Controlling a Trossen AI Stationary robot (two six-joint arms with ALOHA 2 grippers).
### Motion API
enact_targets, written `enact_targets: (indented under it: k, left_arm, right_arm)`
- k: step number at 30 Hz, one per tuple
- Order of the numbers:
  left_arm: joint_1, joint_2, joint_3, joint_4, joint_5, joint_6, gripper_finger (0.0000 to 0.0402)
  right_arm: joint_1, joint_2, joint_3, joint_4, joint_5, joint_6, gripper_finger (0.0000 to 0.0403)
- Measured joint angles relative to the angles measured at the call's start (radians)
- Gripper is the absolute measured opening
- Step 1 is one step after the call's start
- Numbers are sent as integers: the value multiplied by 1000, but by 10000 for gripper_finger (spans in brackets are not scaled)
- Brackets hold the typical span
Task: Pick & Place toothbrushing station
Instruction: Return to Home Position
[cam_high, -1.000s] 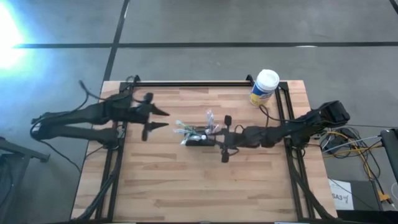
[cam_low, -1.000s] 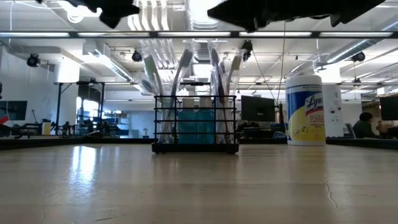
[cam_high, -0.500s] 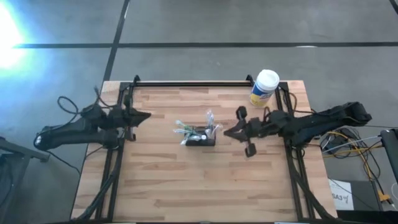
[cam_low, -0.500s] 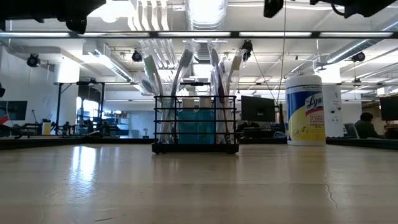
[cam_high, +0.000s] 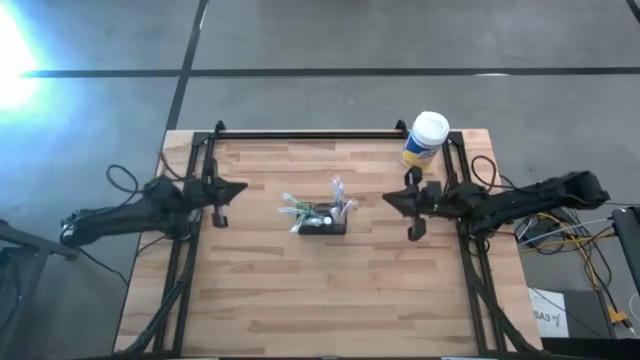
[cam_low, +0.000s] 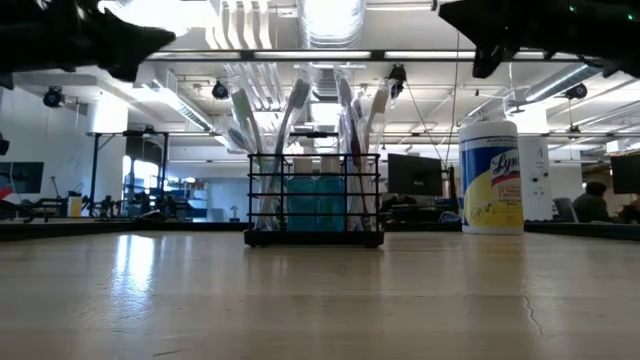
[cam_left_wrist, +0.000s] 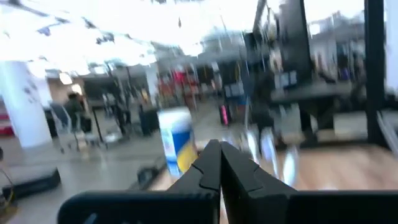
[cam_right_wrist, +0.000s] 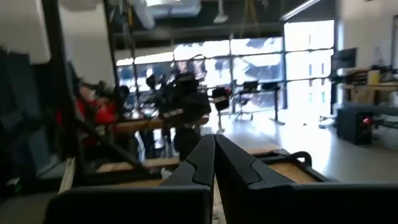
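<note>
Toothbrushing station (cam_high: 320, 222): the black mesh box stands upright and alone on the table (cam_high: 300, 300). Its toothbrushes (cam_low: 298, 110) stand heads up and lean different ways. Nothing touches it.

Left end effector (cam_high: 240, 187): well apart from the station on its left side, raised above the table. Its tips point toward the station, and its fingers are clenched together on nothing.

Right end effector (cam_high: 388, 198): on the station's right side, nearer to it than the left one but clear of it. It is also raised and clenched empty.

Yellow canister (cam_high: 425, 140): behind the station and to its right, well apart, upright.

Step, as you would judge it: parking both arms. The loading looks complete, so you have nothing left to grasp.

Risk one: the brush handles rise high above the light mesh box. If you drop the right arm before drawing it away from the station, it could clip a handle and tip the box.

Risk two: the canister stands on the same side of the station as the right arm. A wide elbow swing while folding that arm could knock it over.
</note>
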Motion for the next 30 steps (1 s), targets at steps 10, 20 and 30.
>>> enact_targets:
  k: [10,20,30]
  left_arm:
    - [59,-40,-10,8,50,-61,1]
    - [79,-111,-113,-10,57,-116,1]
    - [82,-253,-143,-190,223,-133,1]
  right_arm:
    - [-70,-109,-178,127,1,57,8]
    - [-107,-237,-266,78,1,86,8]
    - [-110,-334,-266,-138,2,61,8]
